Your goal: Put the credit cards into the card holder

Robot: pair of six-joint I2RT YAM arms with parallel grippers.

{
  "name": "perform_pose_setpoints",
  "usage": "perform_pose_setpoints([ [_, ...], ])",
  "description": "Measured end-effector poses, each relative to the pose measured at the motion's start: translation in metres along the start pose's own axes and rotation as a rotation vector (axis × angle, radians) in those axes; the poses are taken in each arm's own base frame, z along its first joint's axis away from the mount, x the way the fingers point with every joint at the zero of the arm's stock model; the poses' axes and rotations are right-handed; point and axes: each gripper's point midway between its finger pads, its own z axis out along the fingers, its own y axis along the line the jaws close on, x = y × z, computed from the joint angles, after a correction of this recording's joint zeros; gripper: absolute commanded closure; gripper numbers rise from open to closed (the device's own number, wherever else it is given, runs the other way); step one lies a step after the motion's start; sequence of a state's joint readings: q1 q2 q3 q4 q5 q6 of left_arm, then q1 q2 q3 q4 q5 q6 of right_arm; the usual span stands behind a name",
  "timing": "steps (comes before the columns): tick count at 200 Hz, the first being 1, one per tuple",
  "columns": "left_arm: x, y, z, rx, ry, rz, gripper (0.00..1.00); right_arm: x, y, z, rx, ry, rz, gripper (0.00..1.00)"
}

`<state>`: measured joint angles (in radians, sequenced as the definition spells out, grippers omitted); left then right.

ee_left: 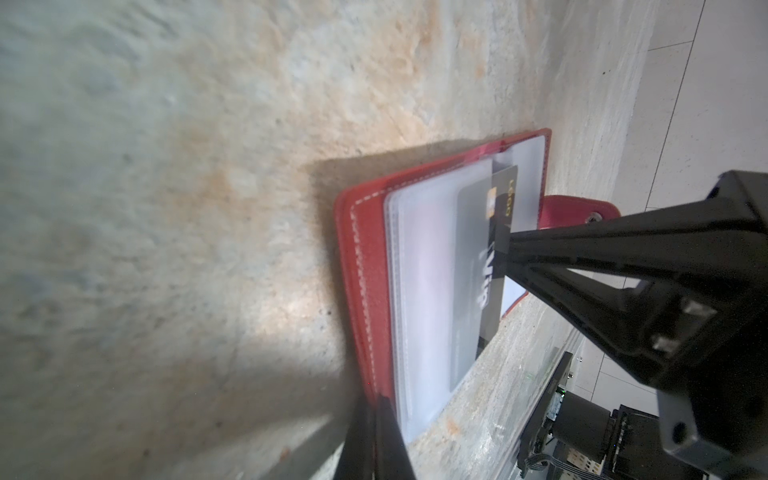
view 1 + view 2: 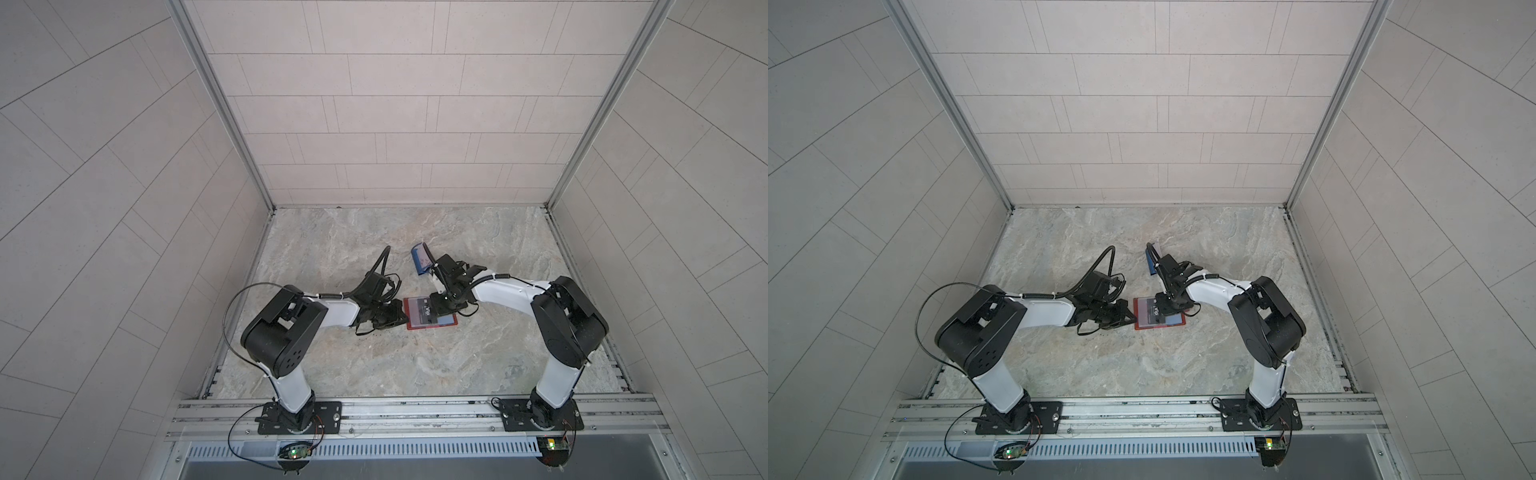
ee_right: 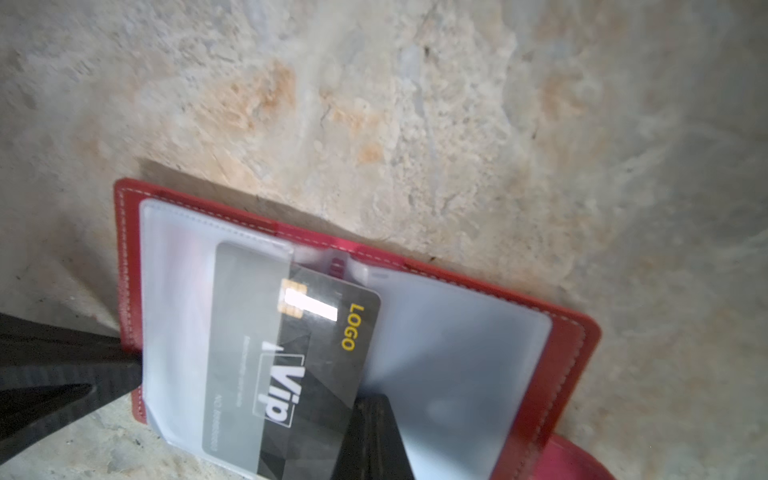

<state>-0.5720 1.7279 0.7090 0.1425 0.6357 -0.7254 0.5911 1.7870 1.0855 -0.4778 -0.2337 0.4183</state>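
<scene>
Open red wallet flat on the bench, with the black card roughly half inside the clear sleeve that lies between the two pincers. The right pincer is closed with its tips at the card's free edge, though whether it nips or merely presses cannot be told. The left pincer is closed against the wallet's outer edge opposite. Likely hazards: the card's free half appears out of line with the pocket, so a corner may jam or the card bow, and a firm push may press the wallet against the left pincer.
</scene>
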Motion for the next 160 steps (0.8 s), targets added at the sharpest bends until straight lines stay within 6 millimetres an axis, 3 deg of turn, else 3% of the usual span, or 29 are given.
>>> perform_pose_setpoints([
  [81,0.000,0.000,0.000,-0.001,0.001,-0.001,1.00,-0.001,0.019,0.005,-0.115,-0.004,0.016,0.98],
  [160,0.000,0.000,-0.001,-0.015,0.013,0.000,1.00,0.001,0.026,0.004,-0.178,-0.022,0.028,0.97],
])
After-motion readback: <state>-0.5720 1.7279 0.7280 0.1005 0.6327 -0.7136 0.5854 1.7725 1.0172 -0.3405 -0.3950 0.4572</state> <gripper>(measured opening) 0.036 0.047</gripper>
